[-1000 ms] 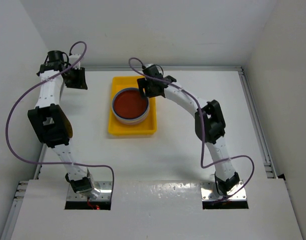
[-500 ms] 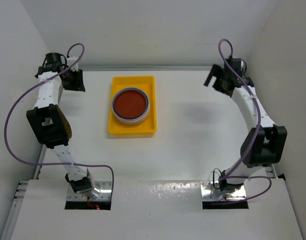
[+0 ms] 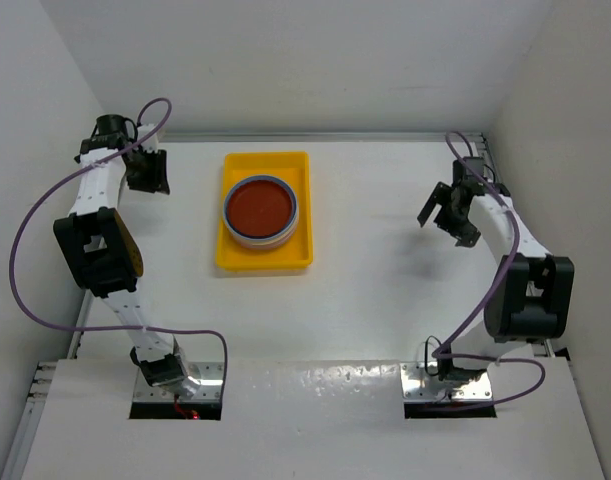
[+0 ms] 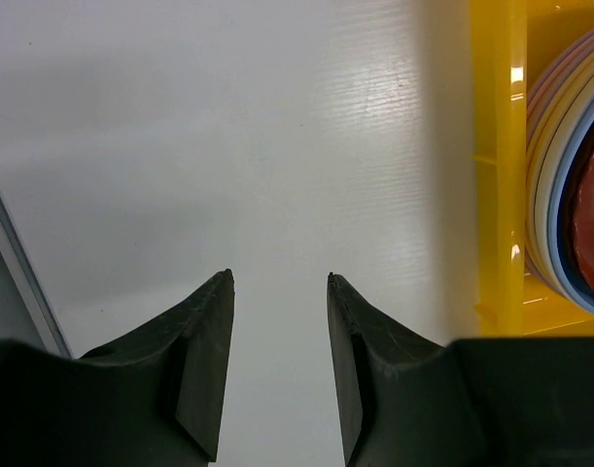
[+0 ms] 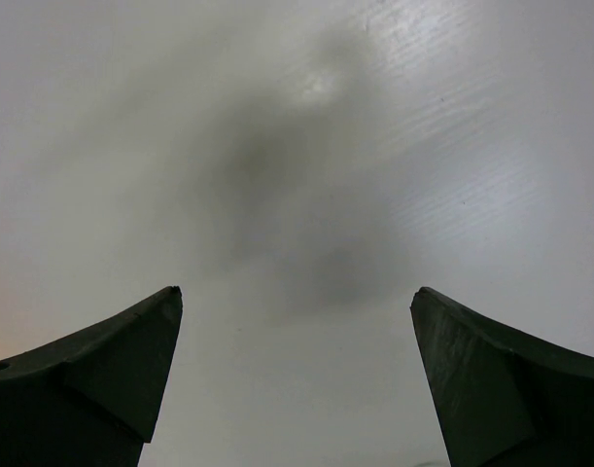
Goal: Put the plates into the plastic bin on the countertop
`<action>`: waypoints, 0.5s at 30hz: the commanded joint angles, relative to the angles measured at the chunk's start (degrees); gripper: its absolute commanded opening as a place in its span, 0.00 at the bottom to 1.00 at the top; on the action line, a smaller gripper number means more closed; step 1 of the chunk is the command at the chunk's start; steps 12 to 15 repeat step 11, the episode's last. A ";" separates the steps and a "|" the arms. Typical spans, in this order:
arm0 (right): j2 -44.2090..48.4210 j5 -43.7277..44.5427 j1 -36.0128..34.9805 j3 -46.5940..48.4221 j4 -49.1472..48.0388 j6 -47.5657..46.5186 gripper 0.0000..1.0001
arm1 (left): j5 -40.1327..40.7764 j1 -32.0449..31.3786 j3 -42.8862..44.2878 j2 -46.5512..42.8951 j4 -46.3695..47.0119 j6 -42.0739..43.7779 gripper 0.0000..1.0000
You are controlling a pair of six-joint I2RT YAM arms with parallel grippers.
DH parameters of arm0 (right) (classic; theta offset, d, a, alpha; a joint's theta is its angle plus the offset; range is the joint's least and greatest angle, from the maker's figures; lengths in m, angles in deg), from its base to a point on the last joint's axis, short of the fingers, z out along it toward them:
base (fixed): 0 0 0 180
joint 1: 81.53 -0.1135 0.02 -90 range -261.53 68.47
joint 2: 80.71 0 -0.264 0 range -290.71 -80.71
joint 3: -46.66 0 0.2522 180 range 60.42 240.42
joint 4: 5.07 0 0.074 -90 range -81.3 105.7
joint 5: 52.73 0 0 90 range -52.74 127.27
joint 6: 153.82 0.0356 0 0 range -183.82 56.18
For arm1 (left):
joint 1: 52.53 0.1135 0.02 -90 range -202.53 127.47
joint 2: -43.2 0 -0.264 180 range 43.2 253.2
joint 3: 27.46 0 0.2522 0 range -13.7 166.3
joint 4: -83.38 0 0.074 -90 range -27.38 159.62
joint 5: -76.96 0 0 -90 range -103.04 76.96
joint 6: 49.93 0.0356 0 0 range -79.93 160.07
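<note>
The plates [image 3: 261,208] sit as one nested stack in the middle of the bin [image 3: 263,262], with bare yellow floor showing at both ends. A dark red plate is on top. The left wrist view shows blue, cream, tan and pink rims beneath it, each seated in the one below. Nesting keeps the stack low, and the bin's raised rim stops it from sliding sideways. The bin rests flat on the countertop [image 3: 385,270], left of centre and toward the far wall, with its long side running away from the arm bases.

No plate is visible on the countertop outside the bin in any view. On this evidence, the placing work appears complete or nearly so.

The left claw [image 4: 279,282] hangs near the bin's left side, apart from it, pointing down at bare countertop. Its jaws stand partway apart with nothing between them. This position keeps the claw off the rim and the stack.

The right claw [image 5: 297,292] is well apart from the bin, over the right side of the countertop near the right wall. Its jaws are spread wide and hold nothing. Only bare surface and a soft shadow lie beneath. A wide, empty claw moving clear of the bin leaves the stack undisturbed.
</note>
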 commanded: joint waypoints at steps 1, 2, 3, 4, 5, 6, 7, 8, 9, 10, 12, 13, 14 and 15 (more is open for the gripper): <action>2.43 -2.14 -0.23 2.55 -3.97 0.62 1.00 | 0.32 0.49 -0.48 -1.32 1.13 -0.05 0.46; 2.70 -2.22 -0.32 2.55 -4.24 0.79 1.00 | 0.32 0.49 -1.01 -1.32 1.13 -0.05 0.46; 2.87 -2.22 -0.40 2.72 -4.41 0.71 1.00 | 0.32 0.49 -1.01 -1.32 1.13 -0.05 0.46; 3.13 -2.31 -0.32 2.46 -4.59 0.71 1.00 | 0.32 0.49 -1.54 -1.84 1.13 -0.05 0.46; 3.40 -2.66 -0.32 2.37 -5.55 0.53 1.00 | 0.32 0.49 -1.54 -1.84 1.13 -0.05 0.46; 3.84 -2.84 -0.40 2.02 -5.73 0.62 1.00 | 0.32 0.49 -2.15 -1.84 1.13 -0.05 0.46; 4.36 -3.62 -0.40 1.59 -6.25 0.44 1.00 | 0.32 0.49 -2.16 -2.37 1.13 -0.05 0.46; 5.15 -3.80 -0.40 0.97 -7.48 0.27 0.98 | 0.32 0.49 -2.16 -2.37 1.13 -0.05 0.46; 5.59 -4.94 -0.67 0.62 -8.10 -1.30 0.95 | 0.32 0.49 -2.16 -2.37 1.13 -0.05 0.46; 6.21 -6.08 -0.93 0.09 -10.11 -1.66 0.95 | 0.32 0.49 -2.16 -2.37 1.13 -0.05 0.46; 8.82 -6.27 -1.54 -2.18 -11.26 -2.10 0.95 | 0.32 0.49 -2.16 -2.37 1.13 -0.05 0.46; 8.82 -6.27 -1.54 -2.18 -11.26 -2.10 0.95 | 0.32 0.49 -2.16 -2.37 1.13 -0.05 0.46; 8.82 -6.27 -1.54 -2.18 -11.26 -2.10 0.95 | 0.32 0.49 -2.16 -2.37 1.13 -0.05 0.46; 8.82 -6.27 -1.54 -2.18 -11.26 -2.10 0.95 | 0.32 0.49 -2.16 -2.37 1.13 -0.05 0.46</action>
